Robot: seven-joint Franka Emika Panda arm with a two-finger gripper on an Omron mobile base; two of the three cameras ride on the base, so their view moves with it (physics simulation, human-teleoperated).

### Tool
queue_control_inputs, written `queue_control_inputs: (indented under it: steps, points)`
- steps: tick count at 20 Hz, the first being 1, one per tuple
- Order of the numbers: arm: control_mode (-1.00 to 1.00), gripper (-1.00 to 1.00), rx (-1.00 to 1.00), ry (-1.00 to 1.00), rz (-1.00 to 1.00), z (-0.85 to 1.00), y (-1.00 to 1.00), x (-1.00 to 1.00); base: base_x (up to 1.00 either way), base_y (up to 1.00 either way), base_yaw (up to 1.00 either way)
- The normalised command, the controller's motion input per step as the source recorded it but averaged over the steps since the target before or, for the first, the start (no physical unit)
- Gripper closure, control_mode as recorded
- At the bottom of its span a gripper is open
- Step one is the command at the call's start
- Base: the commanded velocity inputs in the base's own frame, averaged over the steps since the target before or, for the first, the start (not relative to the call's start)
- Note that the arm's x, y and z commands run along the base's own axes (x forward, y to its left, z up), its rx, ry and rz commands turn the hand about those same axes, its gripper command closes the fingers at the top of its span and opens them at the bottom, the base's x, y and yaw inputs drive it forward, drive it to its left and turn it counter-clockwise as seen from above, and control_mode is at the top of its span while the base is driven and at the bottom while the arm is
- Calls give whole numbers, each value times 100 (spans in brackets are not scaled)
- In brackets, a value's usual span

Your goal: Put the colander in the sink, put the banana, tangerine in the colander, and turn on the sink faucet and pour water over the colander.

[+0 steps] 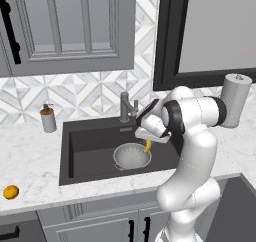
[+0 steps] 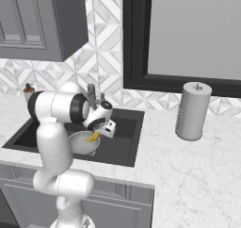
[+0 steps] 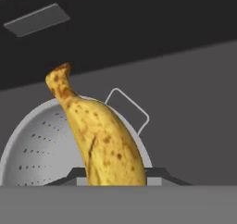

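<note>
The silver colander [image 1: 127,157] [image 2: 81,145] [image 3: 32,149] sits in the dark sink [image 1: 87,143] [image 2: 123,140], right of the basin's middle. My gripper [image 1: 148,141] [image 2: 96,132] [image 3: 115,177] hangs just above the colander's right rim, shut on the spotted yellow banana [image 1: 148,146] [image 2: 92,137] [image 3: 99,140]. The banana points down toward the bowl. The tangerine [image 1: 11,191] lies on the marble counter, far left near the front edge. The dark sink faucet [image 1: 126,106] [image 2: 92,95] stands behind the basin, close to my wrist.
A soap dispenser [image 1: 48,118] [image 2: 28,90] stands on the counter left of the sink. A paper towel roll [image 1: 235,101] [image 2: 193,111] stands to the right. Grey wall cabinets hang above, and a dark-framed window is behind the arm.
</note>
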Motion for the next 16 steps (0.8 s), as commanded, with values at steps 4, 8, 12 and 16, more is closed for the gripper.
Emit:
queue_control_inputs:
  steps: [4,8,12,16]
  points:
    - [-100,100,0,0,-9,-38,9,21,0,0,0]
    - [-100,100,0,0,-4,-33,10,1,0,0,0]
    - [-100,100,0,0,-2,-23,13,0,0,0,0]
    - [-100,100,0,0,-1,-21,9,2,0,0,0]
